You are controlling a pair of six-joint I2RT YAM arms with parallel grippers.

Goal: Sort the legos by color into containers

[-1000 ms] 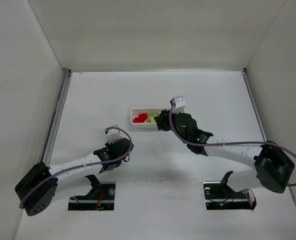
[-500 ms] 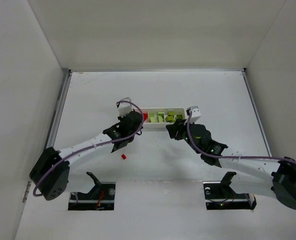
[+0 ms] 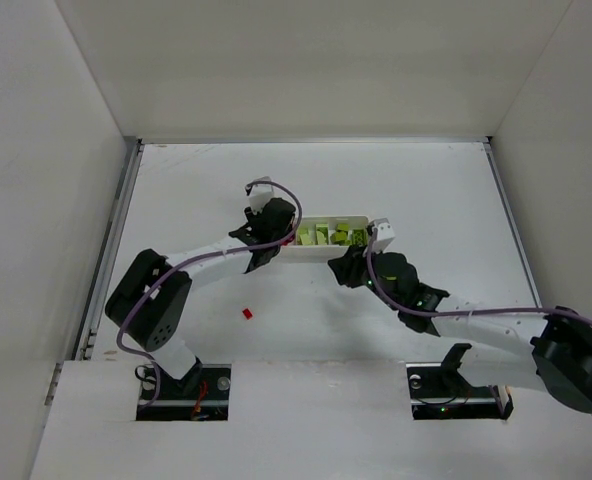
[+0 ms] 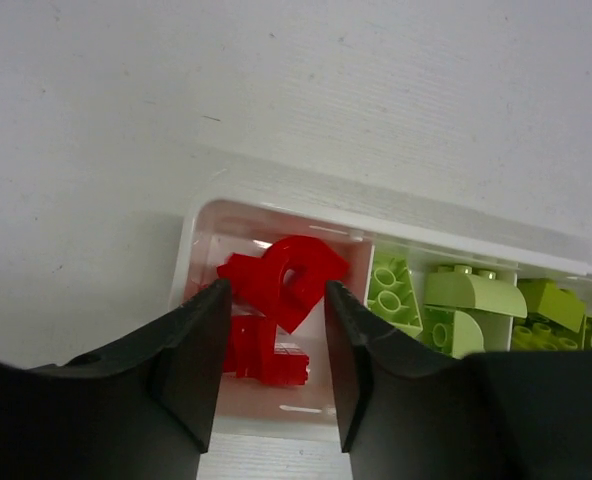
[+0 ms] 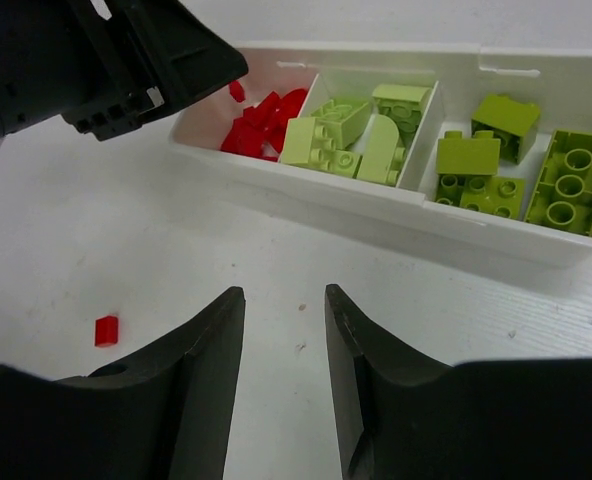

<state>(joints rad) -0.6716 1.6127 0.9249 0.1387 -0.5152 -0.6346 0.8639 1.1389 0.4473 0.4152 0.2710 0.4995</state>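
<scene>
A long white tray [image 5: 306, 180] holds the containers. The left one has red legos [image 5: 261, 120]; the middle [image 5: 356, 135] and right [image 5: 521, 165] ones have yellow-green legos. My left gripper [image 4: 276, 290] hangs open just over the left container, where a red lego [image 4: 288, 278] lies tilted on the red heap beyond its fingertips, free of both. From above, the left gripper [image 3: 279, 236] hides that container. In front of the tray my right gripper [image 5: 283, 292] stands open over bare table, holding nothing. One small red lego [image 5: 106, 330] lies loose on the table [image 3: 247, 313].
The tray [image 3: 348, 248] lies mid-table, with both arms meeting at it. The left arm's head [image 5: 126, 70] looms at the tray's left end in the right wrist view. White walls enclose the table on three sides.
The left arm swung further over the tray's left end and its jaws opened, letting a red lego go into the left container. The right gripper drew back slightly and its jaws narrowed.
</scene>
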